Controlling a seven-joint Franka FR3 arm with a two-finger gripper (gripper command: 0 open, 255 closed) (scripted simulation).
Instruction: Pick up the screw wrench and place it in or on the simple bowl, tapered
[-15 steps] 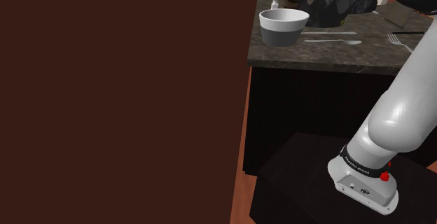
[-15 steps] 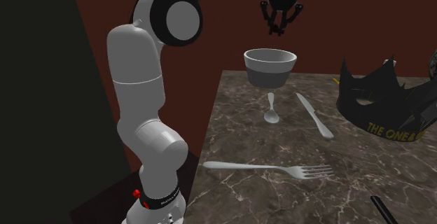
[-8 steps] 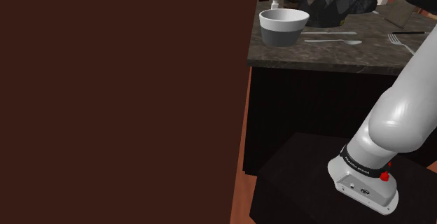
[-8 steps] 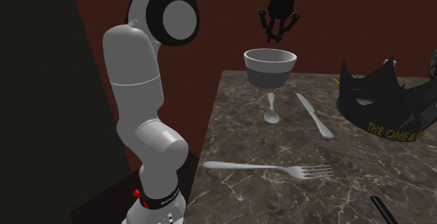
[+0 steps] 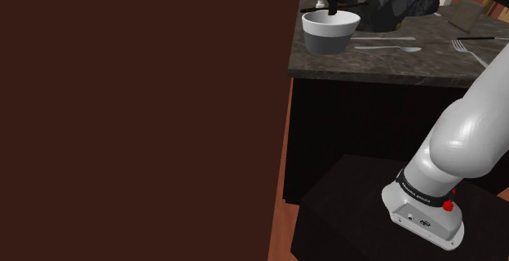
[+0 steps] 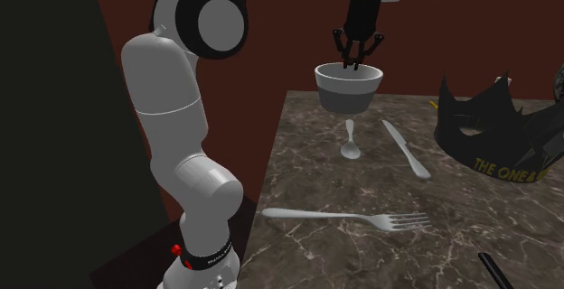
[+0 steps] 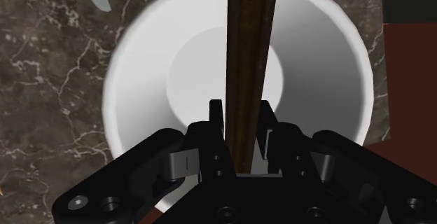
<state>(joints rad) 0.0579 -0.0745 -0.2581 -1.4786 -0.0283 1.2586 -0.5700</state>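
Holding a long dark-brown wrench (image 7: pixel 248 61), we clasp it between the gripper (image 7: pixel 240 128) fingers, shaft pointing into the white bowl (image 7: pixel 140 103) | dark marbled counter (image 6: pixel 343 242) | red-brown wall (image 5: pixel 139 112)

Dark marbled countertop (image 6: pixel 307 181), white-and-grey bowl (image 6: pixel 348 87) near its corner, spoon (image 6: pixel 351 143), knife (image 6: pixel 404 149), fork (image 6: pixel 348 217), black crown-shaped object (image 6: pixel 493 129).

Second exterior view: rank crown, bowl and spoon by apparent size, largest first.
1. Crown, though the picture's edge cuts it off.
2. Bowl.
3. Spoon.
The bowl stands farther back, so its rank against the crown is unsure.
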